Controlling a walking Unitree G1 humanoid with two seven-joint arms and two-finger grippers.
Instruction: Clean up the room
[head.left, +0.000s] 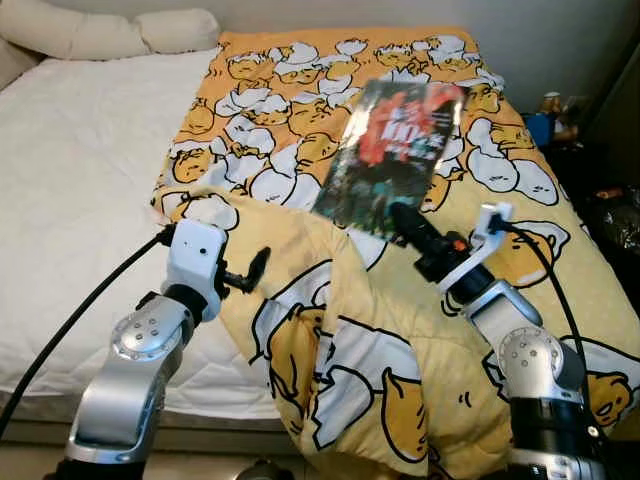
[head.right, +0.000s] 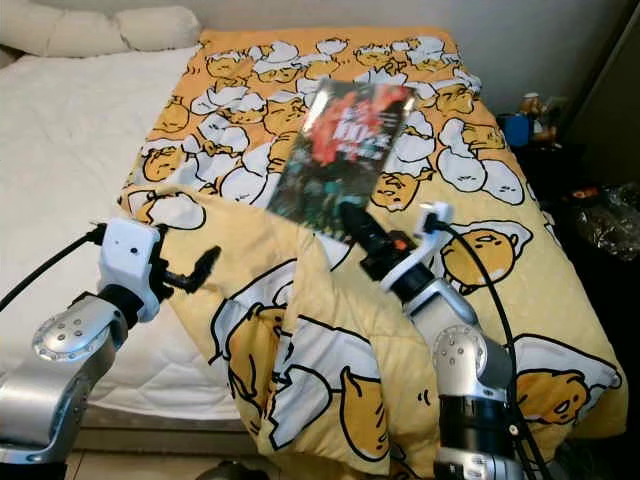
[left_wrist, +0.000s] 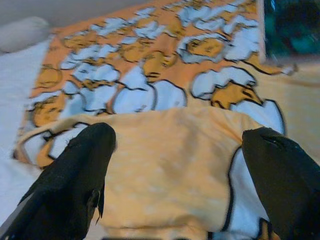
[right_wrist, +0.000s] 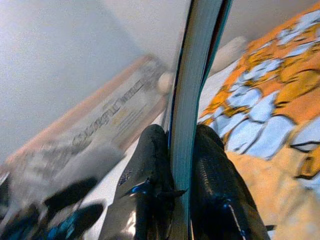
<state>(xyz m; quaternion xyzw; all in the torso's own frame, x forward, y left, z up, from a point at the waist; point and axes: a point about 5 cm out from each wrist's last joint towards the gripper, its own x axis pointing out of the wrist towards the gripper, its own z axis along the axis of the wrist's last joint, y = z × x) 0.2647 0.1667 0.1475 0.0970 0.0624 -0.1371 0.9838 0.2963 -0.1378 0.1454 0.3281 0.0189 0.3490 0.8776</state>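
Above the bed (head.left: 80, 180), right end effector (head.left: 403, 218) clamps a book (head.left: 390, 150).

A bed (head.left: 70, 190) with a white quilted mattress cover takes up most of the room, with cream pillows (head.left: 110, 32) at its head against a pale grey wall (head.left: 560, 40). To the right of the bed, a dark, shaded corner holds small cluttered items (head.left: 552, 115). Pale floor (head.left: 30, 462) shows below.

I see a glossy paper book (head.left: 390, 155), a soft matt cloth egg-print blanket (head.left: 350, 340), a quilted white mattress cover (head.left: 70, 180), and brushed-metal arms.
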